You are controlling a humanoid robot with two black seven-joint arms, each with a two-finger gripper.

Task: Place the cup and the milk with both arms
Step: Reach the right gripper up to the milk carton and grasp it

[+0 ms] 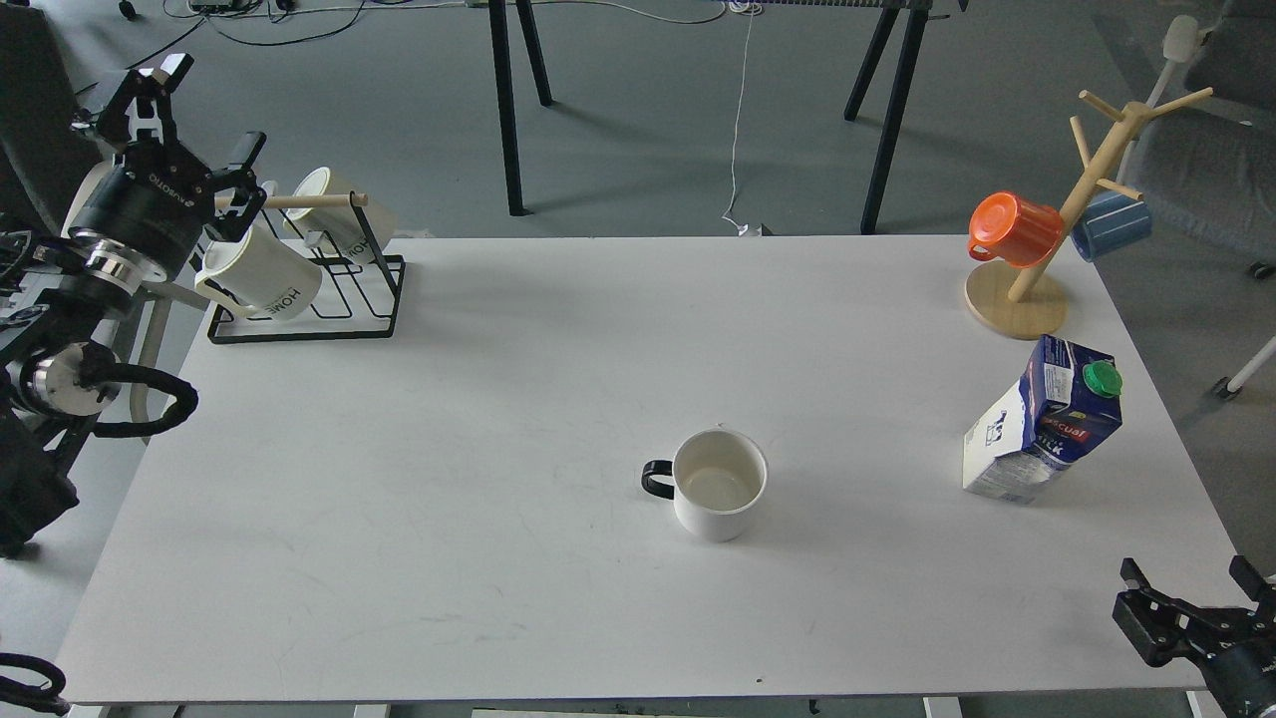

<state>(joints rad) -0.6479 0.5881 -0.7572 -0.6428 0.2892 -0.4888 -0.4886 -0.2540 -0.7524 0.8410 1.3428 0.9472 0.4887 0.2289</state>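
Observation:
The white cup (720, 486) with a black handle pointing left stands upright near the middle of the white table (478, 429). The blue and white milk (1042, 421) carton with a green cap stands upright at the right side. My left gripper (211, 108) is open and empty, off the table's far left corner, above the mug rack and far from the cup. My right gripper (1186, 570) is open and empty at the front right corner, below the milk and apart from it.
A black wire rack (379, 299) with two cream "HOME" mugs (261, 279) stands at the back left. A wooden mug tree (1037, 269) holding an orange cup (1017, 227) and a blue cup (1112, 224) stands at the back right, just behind the milk.

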